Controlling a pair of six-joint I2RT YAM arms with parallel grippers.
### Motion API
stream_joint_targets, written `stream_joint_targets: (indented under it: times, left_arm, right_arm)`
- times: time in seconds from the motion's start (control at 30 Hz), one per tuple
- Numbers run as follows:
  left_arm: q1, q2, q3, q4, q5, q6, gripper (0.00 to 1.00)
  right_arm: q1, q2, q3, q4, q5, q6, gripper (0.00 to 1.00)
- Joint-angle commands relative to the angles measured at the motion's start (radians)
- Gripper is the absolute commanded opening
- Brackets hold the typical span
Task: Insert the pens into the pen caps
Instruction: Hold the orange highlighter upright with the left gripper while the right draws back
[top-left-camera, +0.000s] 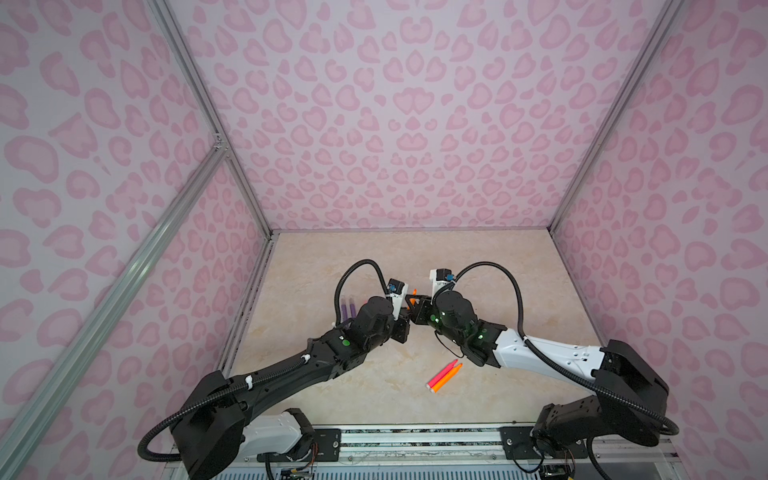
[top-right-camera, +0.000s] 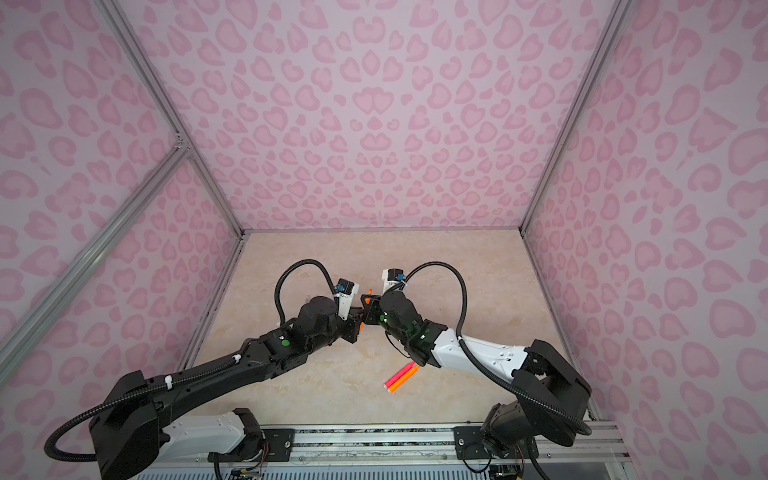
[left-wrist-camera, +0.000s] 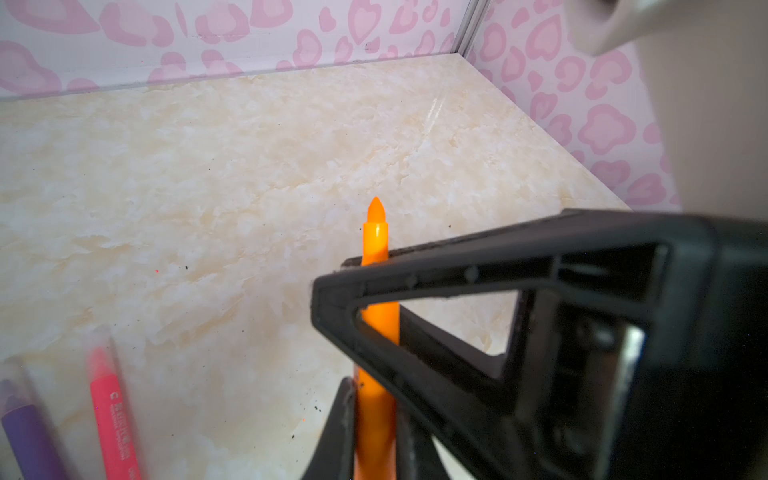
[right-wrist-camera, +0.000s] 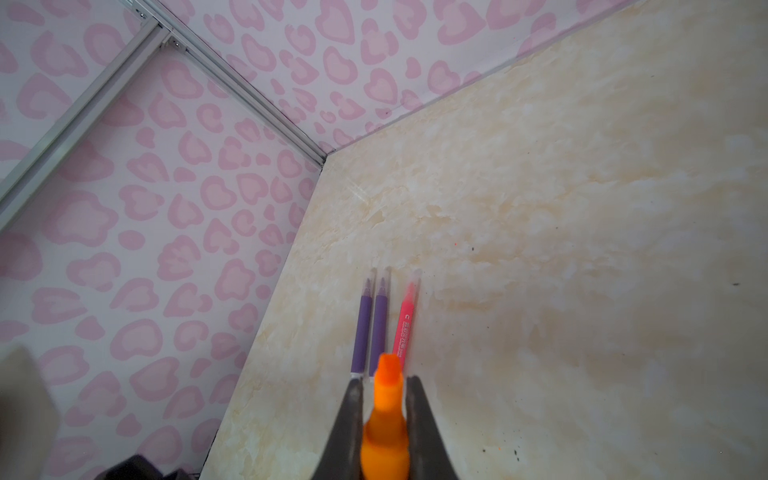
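Observation:
Both grippers meet over the middle of the table on one orange pen (left-wrist-camera: 375, 237). My left gripper (left-wrist-camera: 376, 399) is shut on its barrel, and the bare tapered tip points away from it. The right gripper's fingers (left-wrist-camera: 415, 278) cross the pen higher up. In the right wrist view my right gripper (right-wrist-camera: 385, 382) is shut on the same orange pen (right-wrist-camera: 384, 436). The grippers (top-left-camera: 409, 309) touch in both top views, with the orange tip (top-right-camera: 369, 292) poking out. Two purple pens (right-wrist-camera: 360, 328) and a pink pen (right-wrist-camera: 405, 324) lie side by side, each with a clear pen cap (right-wrist-camera: 414, 278) on.
A pink pen (top-left-camera: 441, 373) and an orange pen (top-left-camera: 448, 379) lie together near the front, beside the right forearm, pointed tips showing. The purple pens (top-left-camera: 348, 307) lie just left of the left wrist. Patterned walls close the table on three sides.

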Motion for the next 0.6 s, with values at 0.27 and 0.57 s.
stream_joint_targets:
  times: [0.27, 0.57]
  left_arm:
    - [-0.01, 0.011, 0.006, 0.074, 0.057, 0.017, 0.33]
    - [-0.011, 0.032, 0.016, 0.073, 0.072, 0.015, 0.42]
  right_arm:
    - [0.002, -0.025, -0.02, 0.002, -0.012, -0.018, 0.0]
    - [0.002, -0.029, -0.022, 0.015, -0.032, -0.015, 0.0]
